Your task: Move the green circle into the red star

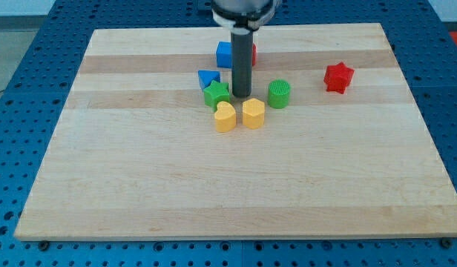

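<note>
My tip [242, 97] rests between ribbed green circle [279, 94] and green star [216, 93].

The board [236, 178] is seen to be pale wood, its grain laid in long smooth strips with a matt finish. The green circle [280, 93], right of the rod [242, 63], is marked by ribbed sides. The rod is finished dark and faintly glossy. The red star [338, 77] looks matt.

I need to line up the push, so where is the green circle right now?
The green circle sits just right of the view's centre in the upper half, right of my tip, above-right of the yellow hexagon, and left of the red star.
</note>
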You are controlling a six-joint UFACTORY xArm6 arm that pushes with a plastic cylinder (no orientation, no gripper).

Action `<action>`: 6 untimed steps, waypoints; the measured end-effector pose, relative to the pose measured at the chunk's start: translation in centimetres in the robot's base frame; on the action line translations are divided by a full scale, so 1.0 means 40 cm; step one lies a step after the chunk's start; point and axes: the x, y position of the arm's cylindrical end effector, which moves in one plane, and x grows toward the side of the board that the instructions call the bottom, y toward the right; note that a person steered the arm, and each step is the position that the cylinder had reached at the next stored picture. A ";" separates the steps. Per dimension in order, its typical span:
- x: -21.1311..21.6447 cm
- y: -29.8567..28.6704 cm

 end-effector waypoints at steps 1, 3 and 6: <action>0.028 0.136; 0.026 0.134; -0.055 0.218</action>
